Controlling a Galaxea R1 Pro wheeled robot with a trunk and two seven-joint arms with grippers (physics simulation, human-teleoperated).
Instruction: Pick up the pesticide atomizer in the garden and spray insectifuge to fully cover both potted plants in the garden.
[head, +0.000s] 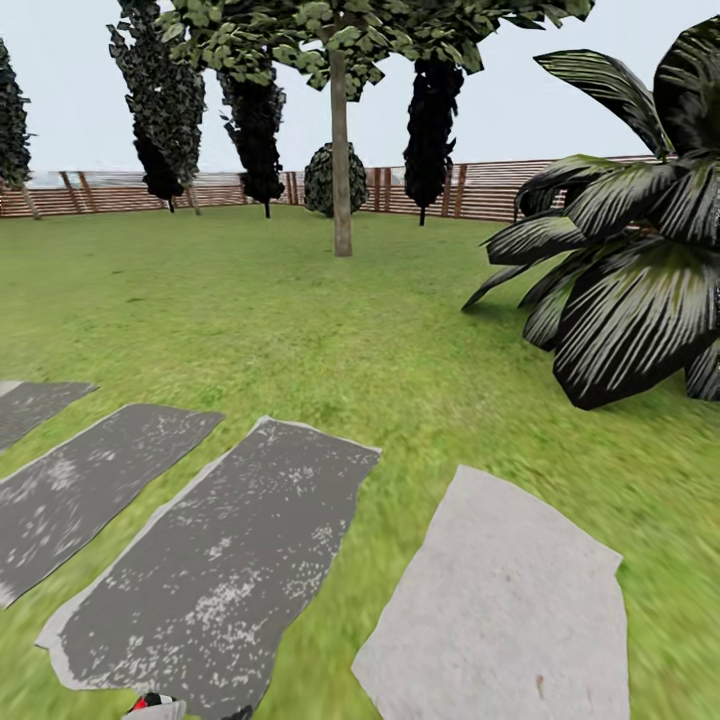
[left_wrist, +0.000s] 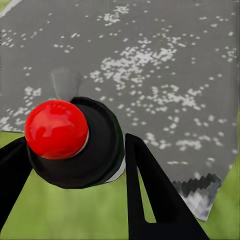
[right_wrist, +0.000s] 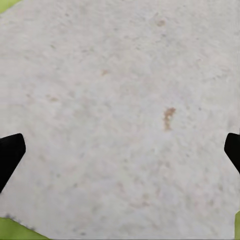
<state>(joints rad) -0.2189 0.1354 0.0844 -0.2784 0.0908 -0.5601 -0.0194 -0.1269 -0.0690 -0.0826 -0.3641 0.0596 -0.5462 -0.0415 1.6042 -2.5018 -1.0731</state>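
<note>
Atomizer (left_wrist: 70, 142) handling comes first: you are carrying the pesticide atomizer in the left gripper (left_wrist: 75, 165), whose black fingers (left_wrist: 150, 195) are clamping its dark collar just below the red cap (left_wrist: 56, 128). Judge it light, rigid and smooth-walled, so it could slip or twist; the collar is the sound hold, leaving the cap free to press. It is hanging above the dark speckled paver (head: 215, 570). The right gripper (right_wrist: 120, 150) is hovering released, holding nothing, over the pale paver (head: 500, 620) just beside that dark one. Beyond the dark paver, lawn (head: 300, 320) is stretching to the slatted fence (head: 480, 190).
</note>
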